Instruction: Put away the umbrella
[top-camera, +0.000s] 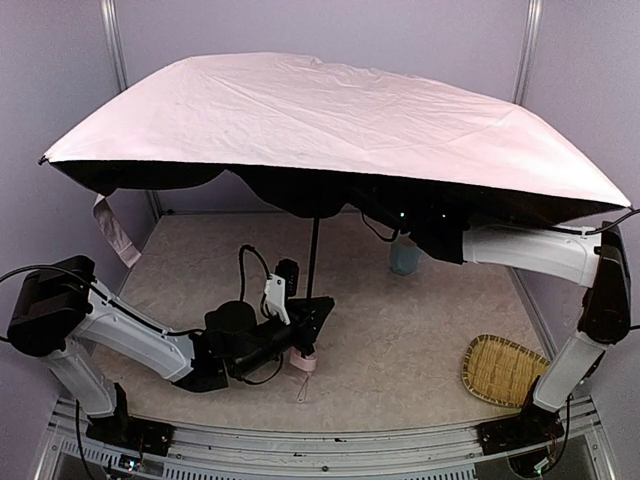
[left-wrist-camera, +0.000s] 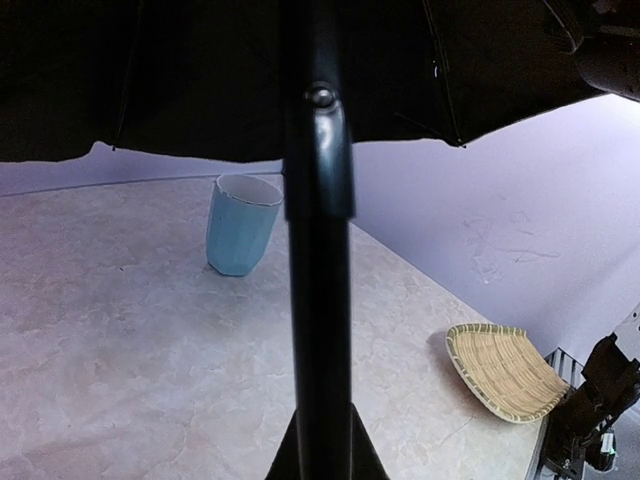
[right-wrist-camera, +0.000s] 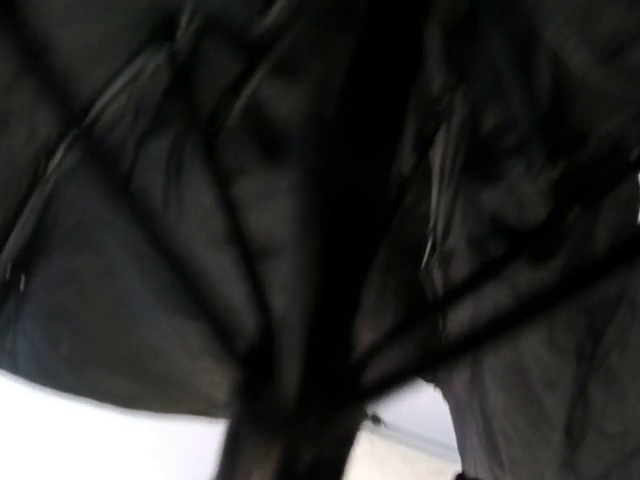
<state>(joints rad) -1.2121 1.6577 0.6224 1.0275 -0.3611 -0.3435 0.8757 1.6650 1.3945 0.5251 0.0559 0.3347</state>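
The umbrella (top-camera: 330, 120) stood open, its pink canopy filling the upper half of the top view. The left gripper (top-camera: 303, 335) was clamped tight on the black shaft (left-wrist-camera: 320, 300), just above the pink handle (top-camera: 305, 362) at lower centre. The right gripper was hidden under the canopy, so its opening could not be told. A woven tray (top-camera: 500, 368) lay at lower right.

Beige mottled table (top-camera: 420, 330). Light-blue cup (top-camera: 405, 259) upright, far right of centre. Woven tray (top-camera: 503, 368) near right. Umbrella (top-camera: 320, 120) handle-down, near centre.

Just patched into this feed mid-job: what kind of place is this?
Probably a lab robot test cell: plain lilac walls, aluminium frame rail, and staged props, a blue cup and bamboo tray.
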